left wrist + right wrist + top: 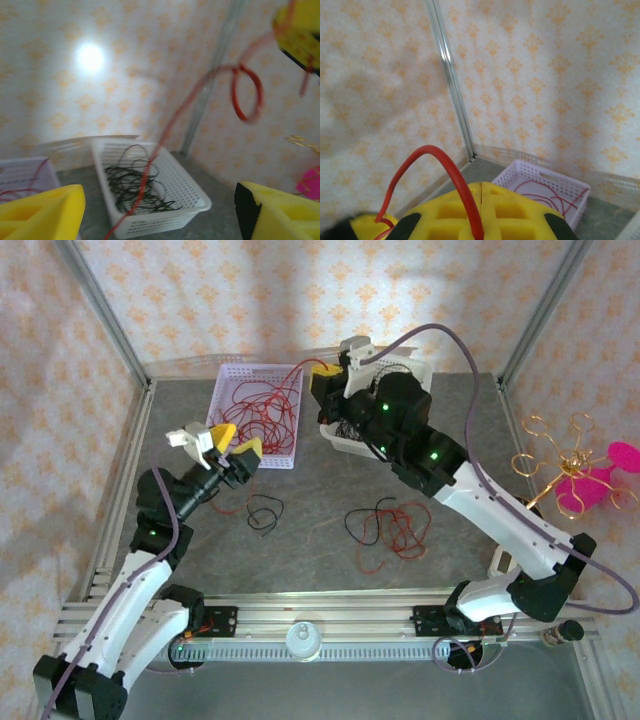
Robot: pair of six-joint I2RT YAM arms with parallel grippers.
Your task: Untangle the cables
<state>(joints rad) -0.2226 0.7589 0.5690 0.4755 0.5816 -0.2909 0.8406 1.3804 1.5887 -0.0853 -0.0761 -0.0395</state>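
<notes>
Cables (392, 528) lie knotted mid-table while your right gripper (328, 370), clamped on a red wire (428, 149), holds it high to trail into the lilac basket (245, 367), and your left gripper (237, 440) moves beside it, fingers spread apart.

From above, the right arm (490, 500) covers most of the white basket (338, 443). The pink thing (590, 485) is cut off by the right edge. In the pile (392, 527) the strands are too thin to tell which crosses which. In the left wrist view the red wire (175, 125) is blurred, its loop smeared; the right gripper (300, 35) is blurred and cropped at the top corner. The left fingers (40, 212) are cut by the bottom edge, the lilac basket (15, 172) by the left edge. In the right wrist view the pressed-together right fingers (510, 210) swallow the wire's end and are cropped below.
</notes>
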